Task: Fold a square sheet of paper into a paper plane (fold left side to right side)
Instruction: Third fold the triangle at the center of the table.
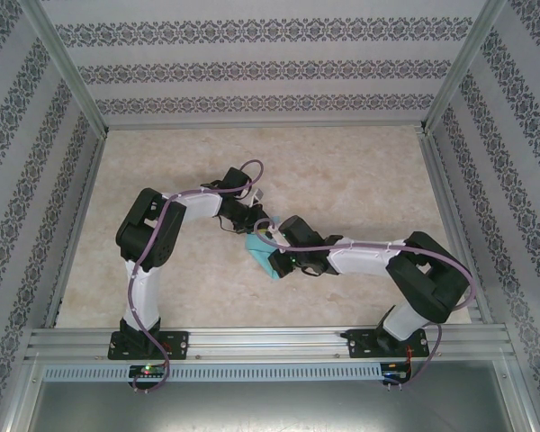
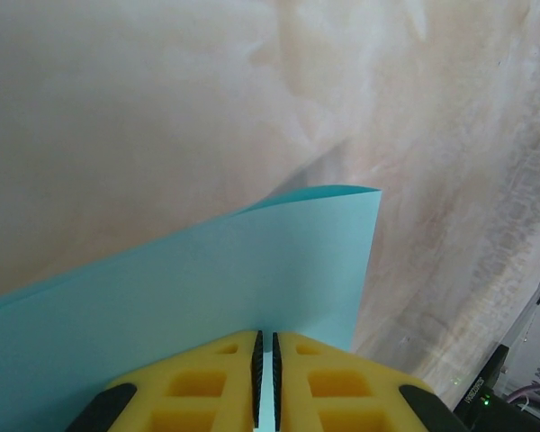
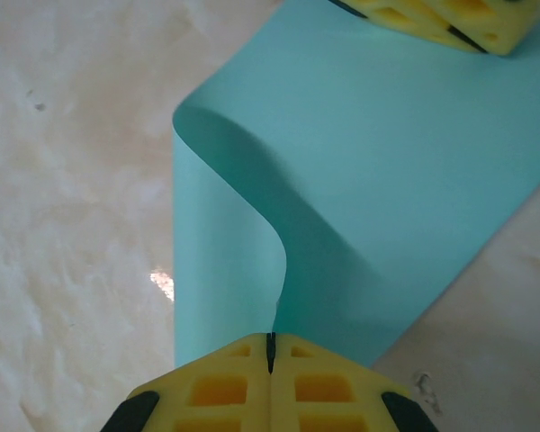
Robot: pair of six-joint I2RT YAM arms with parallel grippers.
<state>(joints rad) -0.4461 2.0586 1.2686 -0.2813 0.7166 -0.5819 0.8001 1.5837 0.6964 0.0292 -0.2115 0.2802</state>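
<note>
The square sheet of paper [image 1: 263,259], thin matte turquoise, is held partly clear of the table [image 1: 360,171] just toward 6 o'clock of its centre, bowed into a loose S-curve between two arms. The right gripper [image 3: 270,360], at the sheet's 4 o'clock in the overhead view, has its yellow pads pressed together on one edge. The left gripper [image 2: 265,382], at the sheet's 11 o'clock, presses down on top of the sheet, its pads all but meeting with paper beneath the slit. The sheet looks featherlight and limp, buckling across its own span, and would likely crease or tear if tugged. Edges and corners appear the safest holds, leaving the middle free to fold.
</note>
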